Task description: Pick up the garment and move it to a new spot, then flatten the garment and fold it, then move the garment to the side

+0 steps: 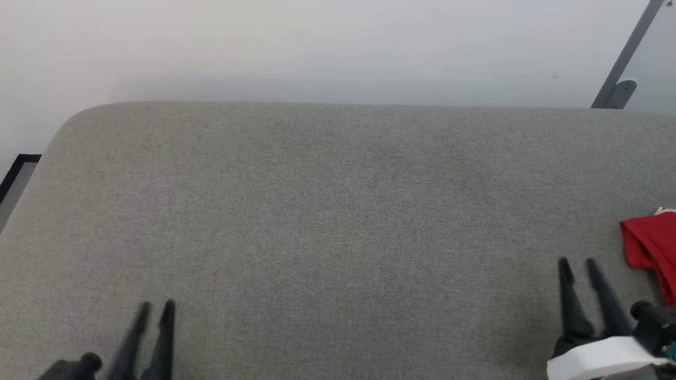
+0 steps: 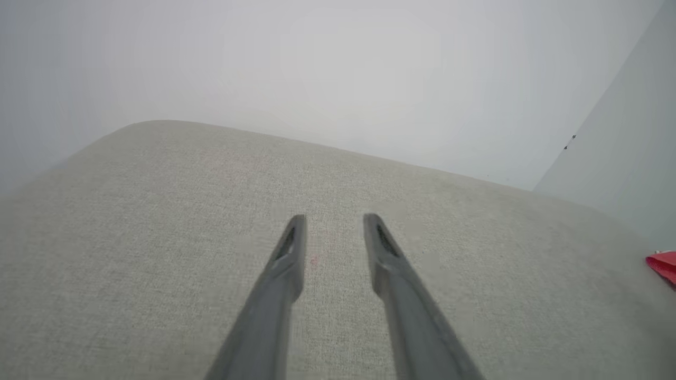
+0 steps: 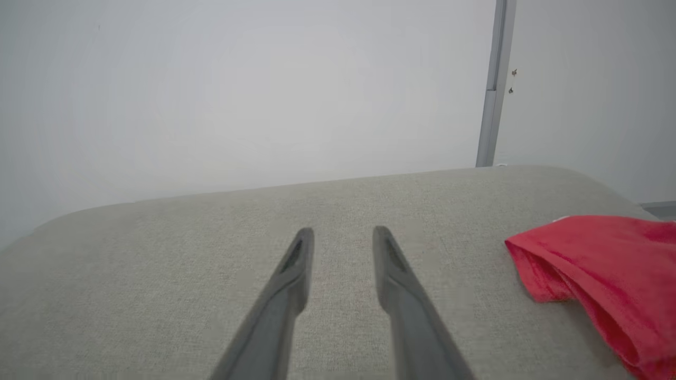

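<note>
Right edge of the surface (image 1: 338, 200): the garment (image 1: 649, 248) is parked here as a bunched-up red heap with a sliver of white at its top. Most of it is chopped off by the frame in the head view, so no print or sleeves can be made out.
Garment, right wrist view: a folded-over red lump with a rolled hem is seen lying on the grey fabric. It's cut off at the frame's right and bottom sides.
Garment, left wrist view: a small red corner is caught far off toward the right edge, pretty blurry.
Left gripper (image 1: 156, 306): it's found over the near left part of the surface and smeared by blur in the head view. Its fingers are held a little apart with nothing between them, and it's well apart from the garment.
Right gripper (image 1: 578, 262): it's found over the near right part, just beside the garment but not touching it. Its fingers are spread a bit and nothing is gripped.
Fingertip contact: neither pair of tips is touching the upholstery.
Surface details: grey woven upholstery with a rounded far left corner. A tiny reddish speck (image 1: 215, 273) is spotted left of the middle.
Behind the far edge: a pale wall (image 1: 317, 47) is seen, plus a grey metal bar (image 1: 626, 53) cut off at the top right.
</note>
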Motion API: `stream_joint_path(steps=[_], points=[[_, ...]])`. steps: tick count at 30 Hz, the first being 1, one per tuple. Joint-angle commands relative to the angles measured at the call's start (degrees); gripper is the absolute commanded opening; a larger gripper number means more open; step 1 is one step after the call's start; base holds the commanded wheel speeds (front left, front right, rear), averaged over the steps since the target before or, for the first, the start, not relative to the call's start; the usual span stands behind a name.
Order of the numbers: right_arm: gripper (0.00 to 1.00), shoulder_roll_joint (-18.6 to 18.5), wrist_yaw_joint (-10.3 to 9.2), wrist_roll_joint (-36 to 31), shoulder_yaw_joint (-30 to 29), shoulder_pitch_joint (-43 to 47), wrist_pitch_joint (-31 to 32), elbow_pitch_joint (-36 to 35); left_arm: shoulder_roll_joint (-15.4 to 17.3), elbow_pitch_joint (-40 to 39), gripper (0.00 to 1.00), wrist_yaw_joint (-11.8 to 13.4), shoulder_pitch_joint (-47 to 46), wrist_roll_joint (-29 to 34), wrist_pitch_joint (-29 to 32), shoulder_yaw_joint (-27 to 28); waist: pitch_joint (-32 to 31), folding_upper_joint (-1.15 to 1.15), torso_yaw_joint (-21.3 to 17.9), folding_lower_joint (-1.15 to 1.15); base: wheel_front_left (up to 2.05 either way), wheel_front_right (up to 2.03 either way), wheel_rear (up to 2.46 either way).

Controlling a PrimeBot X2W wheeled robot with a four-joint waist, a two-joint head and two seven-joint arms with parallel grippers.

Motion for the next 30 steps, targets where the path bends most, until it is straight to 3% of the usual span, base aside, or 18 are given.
stream_joint_path(steps=[1,30], points=[[0.0,0.0,0.0,0.0,0.0,0.0,0.0,0.1,0.0,0.0,0.0,0.0,0.0,0.0,0.0,0.0,0.0,0.0,0.0,0.0,0.0,0.0,0.0],[0.0,-0.1,0.0,27.8,0.3,-3.8,5.5,3.9,-3.7,4.3,0.0,0.0,-5.9,-23.0,6.5,2.5,-0.4,0.0,-1.1,0.0,0.0,0.0,0.0]])
